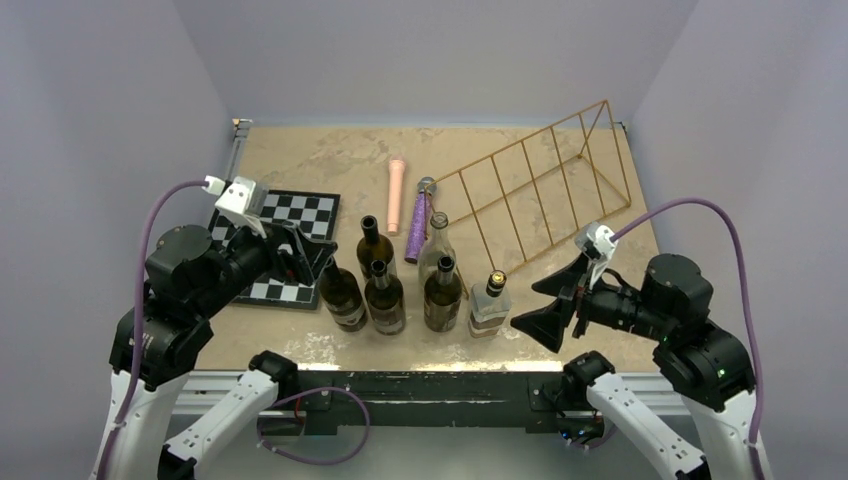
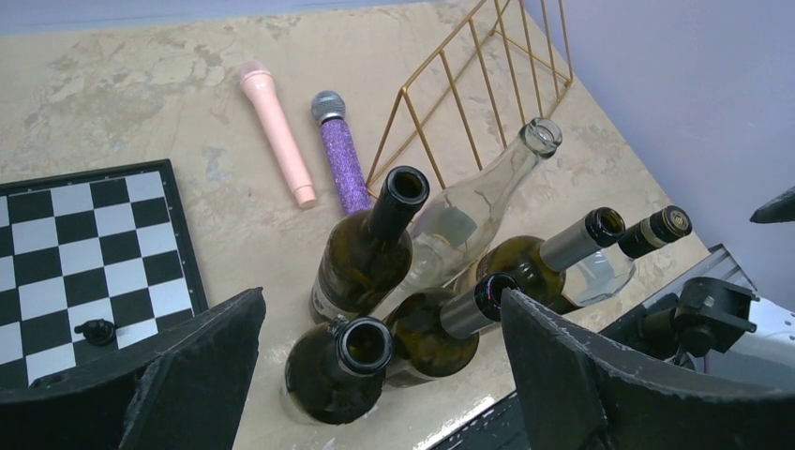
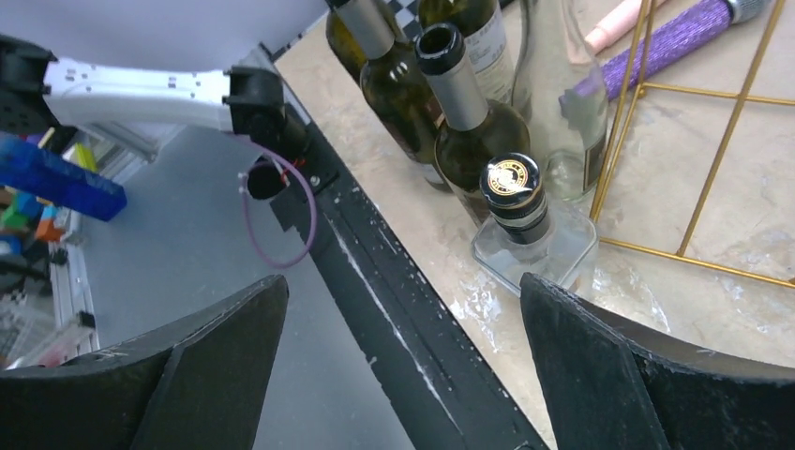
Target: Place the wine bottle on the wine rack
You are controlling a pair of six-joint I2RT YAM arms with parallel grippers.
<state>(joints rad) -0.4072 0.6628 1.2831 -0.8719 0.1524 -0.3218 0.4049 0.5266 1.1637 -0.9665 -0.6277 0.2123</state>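
Bottles (image 1: 384, 298), six of them, glass and upright, crowd together near the front edge of the table (image 1: 300, 160), between the two grippers. Rack (image 1: 540, 190) of gold wire lies behind them to the right, holding no bottle. Left gripper (image 1: 305, 262) hovers just left of the cluster, fingers wide apart, touching nothing. The nearest dark bottle (image 1: 343, 295) stands just beside it. Right gripper (image 1: 545, 305) is also spread wide and empty, near a clear capped bottle (image 1: 490, 305). Glass likely handles as heavy, rigid, slick and breakable. The neck looks the easiest hold, since the bodies stand nearly touching.
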